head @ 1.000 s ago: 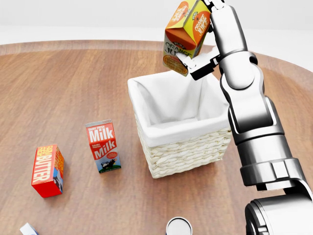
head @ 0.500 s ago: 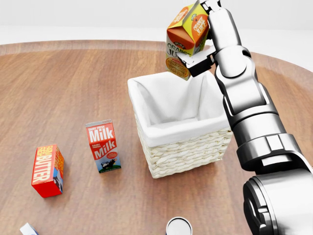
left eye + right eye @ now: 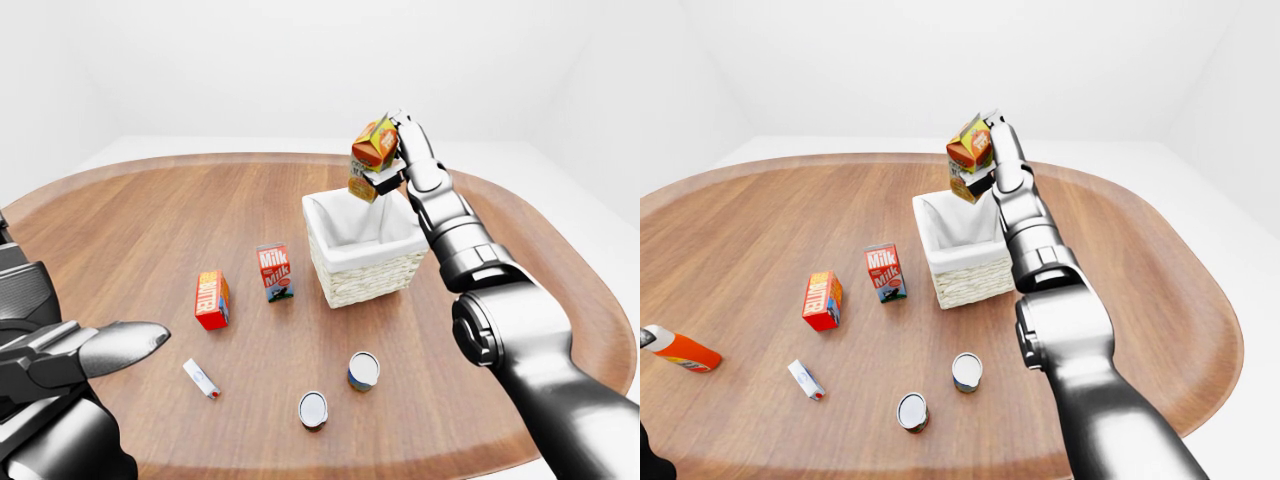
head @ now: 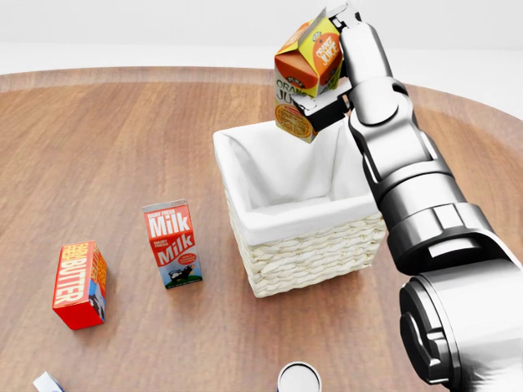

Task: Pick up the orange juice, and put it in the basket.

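The orange juice carton hangs tilted in the air above the top rim of the basket, a white-lined wicker basket standing in the middle of the head view. My right hand is shut on the carton, gripping it from the right, and the arm reaches up along the right side of the view. At the lower left of the left-eye view my left hand is held low, away from the table's things, with fingers stretched out and nothing in them.
A milk carton and a red butter box stand left of the basket. Two cans and a small white tube lie nearer the bottom. An orange bottle lies at the table's left edge.
My right forearm has swung a little to the left, and the carton has tipped further and dropped slightly toward the basket's opening. Everything on the table has stayed put.
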You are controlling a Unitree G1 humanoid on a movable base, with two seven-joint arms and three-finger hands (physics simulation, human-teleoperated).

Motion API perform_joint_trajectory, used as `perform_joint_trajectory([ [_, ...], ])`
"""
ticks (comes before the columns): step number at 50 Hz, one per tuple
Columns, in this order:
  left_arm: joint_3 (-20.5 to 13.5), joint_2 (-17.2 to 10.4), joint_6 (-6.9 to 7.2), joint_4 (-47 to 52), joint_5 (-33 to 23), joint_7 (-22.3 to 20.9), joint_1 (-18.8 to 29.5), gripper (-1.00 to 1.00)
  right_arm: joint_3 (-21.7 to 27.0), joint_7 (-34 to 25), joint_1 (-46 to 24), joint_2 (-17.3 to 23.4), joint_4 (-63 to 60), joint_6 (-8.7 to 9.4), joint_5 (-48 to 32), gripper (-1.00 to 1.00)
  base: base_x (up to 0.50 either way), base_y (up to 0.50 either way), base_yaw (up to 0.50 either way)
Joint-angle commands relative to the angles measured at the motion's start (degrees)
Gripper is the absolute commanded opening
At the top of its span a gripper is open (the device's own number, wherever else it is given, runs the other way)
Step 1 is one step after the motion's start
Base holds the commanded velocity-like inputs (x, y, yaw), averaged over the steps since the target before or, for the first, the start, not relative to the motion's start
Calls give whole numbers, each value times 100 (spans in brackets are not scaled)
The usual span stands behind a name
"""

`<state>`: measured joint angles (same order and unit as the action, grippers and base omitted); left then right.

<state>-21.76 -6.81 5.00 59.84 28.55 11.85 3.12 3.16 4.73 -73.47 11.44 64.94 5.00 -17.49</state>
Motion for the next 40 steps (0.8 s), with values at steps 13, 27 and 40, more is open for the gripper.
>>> perform_joint_trajectory([
  [13, -25, -23, 0, 16, 71, 46, -1, 100, 93, 364, -309, 8, 341, 0, 65, -100, 0, 0, 0],
  [27, -28, -5, 0, 16, 45, 24, 9, 100, 121, 420, -451, -12, 532, 0, 52, -100, 0, 0, 0],
  [40, -13, -16, 0, 16, 59, 52, 13, 100, 193, 538, -478, -18, 711, 0, 75, -100, 0, 0, 0],
])
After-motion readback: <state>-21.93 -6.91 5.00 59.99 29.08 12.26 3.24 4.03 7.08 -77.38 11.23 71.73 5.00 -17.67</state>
